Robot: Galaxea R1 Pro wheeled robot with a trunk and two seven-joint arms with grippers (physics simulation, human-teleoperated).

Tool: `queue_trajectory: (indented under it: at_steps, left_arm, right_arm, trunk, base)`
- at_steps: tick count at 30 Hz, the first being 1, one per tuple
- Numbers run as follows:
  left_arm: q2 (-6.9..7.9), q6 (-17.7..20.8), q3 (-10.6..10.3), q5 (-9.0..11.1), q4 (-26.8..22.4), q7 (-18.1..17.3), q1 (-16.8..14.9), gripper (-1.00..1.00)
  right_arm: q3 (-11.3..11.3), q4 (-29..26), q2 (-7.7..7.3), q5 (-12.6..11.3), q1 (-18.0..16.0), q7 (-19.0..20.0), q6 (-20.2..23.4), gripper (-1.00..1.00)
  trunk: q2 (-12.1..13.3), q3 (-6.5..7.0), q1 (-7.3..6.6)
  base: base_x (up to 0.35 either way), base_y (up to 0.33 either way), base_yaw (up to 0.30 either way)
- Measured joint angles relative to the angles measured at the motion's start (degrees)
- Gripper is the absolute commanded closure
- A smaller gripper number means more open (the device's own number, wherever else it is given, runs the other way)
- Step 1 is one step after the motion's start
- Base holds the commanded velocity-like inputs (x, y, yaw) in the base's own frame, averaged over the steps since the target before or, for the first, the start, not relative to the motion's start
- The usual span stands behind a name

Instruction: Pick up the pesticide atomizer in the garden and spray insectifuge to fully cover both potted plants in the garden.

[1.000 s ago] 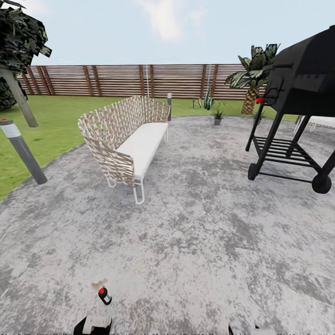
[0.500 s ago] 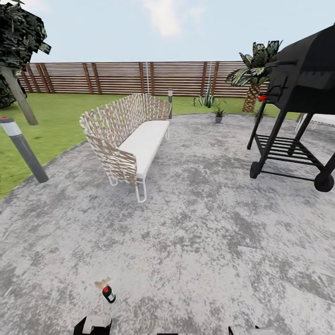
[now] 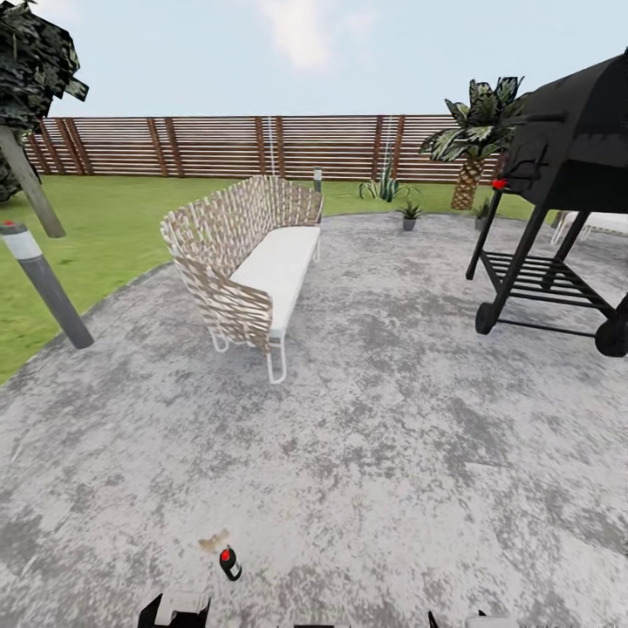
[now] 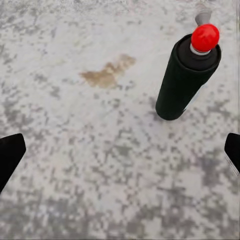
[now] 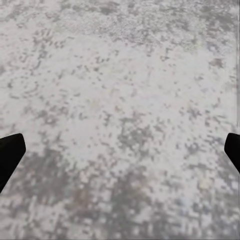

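Stone patio (image 3: 392,453) lies directly under the robot, and on it, just ahead of the left gripper (image 4: 120,150), stands the pesticide atomizer (image 3: 229,563), upright and untouched. In the left wrist view it is a dark cylinder with a red cap (image 4: 205,37), set off to one side of the line between the two black fingertips, which sit wide apart at the frame's edges with nothing between them. The gripper looks posed for a grasp, though it would likely need to shift sideways to centre on the bottle. A small brown stain (image 4: 107,73) marks the stone beside it. The right gripper (image 5: 120,150) hangs over bare speckled paving, its fingertips likewise spread and empty, seemingly kept out of the way.

Farther out, a wicker bench (image 3: 249,257) with a white cushion stands on the patio's left half, and a black wheeled grill (image 3: 558,201) on the right; the open lane between them leads toward the far edge. There one potted plant (image 3: 409,215) sits at the patio rim, well away from the atomizer, with a second small pot (image 3: 482,212) near the grill's legs, too small to tell for certain. Behind them rise a spiky agave (image 3: 385,187), a palm (image 3: 472,139) and the slatted wooden fence (image 3: 218,146). A grey bollard light (image 3: 45,283) stands on the patio's edge at left.
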Motion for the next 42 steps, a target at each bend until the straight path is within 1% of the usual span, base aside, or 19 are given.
queue_trajectory:
  at_steps: [6, 9, 12, 14, 15, 18, 20, 21, 28, 36, 42]
  left_arm:
    - [-0.06, 0.18, 0.11, -0.01, -0.71, 0.0, -0.61, -1.0]
    - [-0.33, 0.47, 0.14, 0.02, -1.33, 0.0, -1.48, -1.0]
    - [-0.37, 0.69, 0.1, 0.04, -1.88, -0.14, -4.24, -1.0]
    - [-0.42, 0.76, 0.09, 0.01, -1.83, -0.1, -5.53, -1.0]
    - [-0.43, 0.78, 0.09, 0.02, -1.78, -0.05, -5.87, -1.0]
    - [-0.35, 0.54, 0.04, 0.03, -1.57, 0.05, -6.25, -1.0]
    - [-0.37, 0.35, -0.04, 0.04, -1.52, 0.07, -6.23, -1.0]
    - [-0.35, 0.3, -0.05, 0.04, -1.51, 0.07, -6.14, -1.0]
    - [-0.34, 0.13, -0.07, 0.04, -1.49, 0.09, -5.87, -1.0]
    - [-0.33, 0.04, -0.08, 0.04, -1.57, 0.08, -5.77, -1.0]
    - [-0.43, 0.02, -0.07, 0.04, -1.73, 0.11, -5.78, -1.0]
  right_arm:
    - [-0.03, -0.98, -0.04, -0.02, -0.06, -0.03, 0.04, -1.0]
    - [-0.03, -5.43, -0.07, 0.06, -0.71, -0.01, 0.27, -1.0]
    - [-0.03, -9.93, -0.08, 0.14, -2.41, 0.02, 0.5, -1.0]
    - [-0.03, -11.29, -0.08, 0.17, -4.37, 0.0, 1.3, -1.0]
    - [-0.03, -11.61, -0.08, 0.18, -5.5, -0.02, 2.51, -1.0]
    - [-0.08, -11.97, -0.08, 0.14, -7.92, -0.04, 7.63, -1.0]
    - [-0.06, -12.05, -0.08, 0.12, -8.57, 0.05, 9.95, -1.0]
    - [-0.05, -12.05, -0.08, 0.11, -8.68, 0.09, 10.36, -1.0]
    - [-0.04, -11.98, -0.09, 0.11, -8.87, 0.29, 11.05, -1.0]
    - [0.06, -11.95, -0.08, 0.11, -8.89, 0.33, 11.07, -1.0]
    - [0.13, -11.97, -0.09, 0.11, -8.88, 0.33, 11.09, -1.0]
  trunk:
    - [0.0, 0.0, 0.0]
    - [0.0, 0.01, 0.0]
    - [0.0, 0.01, 0.0]
    - [0.0, 0.01, 0.0]
    - [0.0, 0.01, 0.0]
    - [0.0, 0.0, 0.01]
    - [0.0, 0.0, 0.01]
    - [0.0, 0.0, 0.01]
    - [0.0, 0.0, 0.01]
    - [0.0, 0.0, 0.01]
    - [0.0, 0.0, 0.01]
  base:
    - [0.01, 0.014, -0.042]
    - [0.001, 0.002, -0.005]
    - [0.0, 0.0, -0.001]
    - [0.0, 0.0, 0.0]
    - [0.0, 0.0, 0.0]
    - [0.0, 0.0, 0.0]
    - [0.0, 0.0, 0.0]
    - [0.0, 0.0, 0.0]
    - [0.0, -0.138, 0.0]
    - [0.0, -0.028, 0.0]
    - [0.0, -0.175, 0.0]
